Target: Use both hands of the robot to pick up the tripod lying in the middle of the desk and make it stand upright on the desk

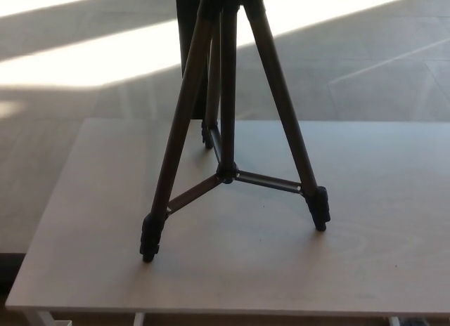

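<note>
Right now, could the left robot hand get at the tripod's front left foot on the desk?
Probably yes. The tripod stands upright, and its front left foot rests on bare desk with nothing around it. But neither robot hand is in view, so how far the left one must travel cannot be judged.
</note>
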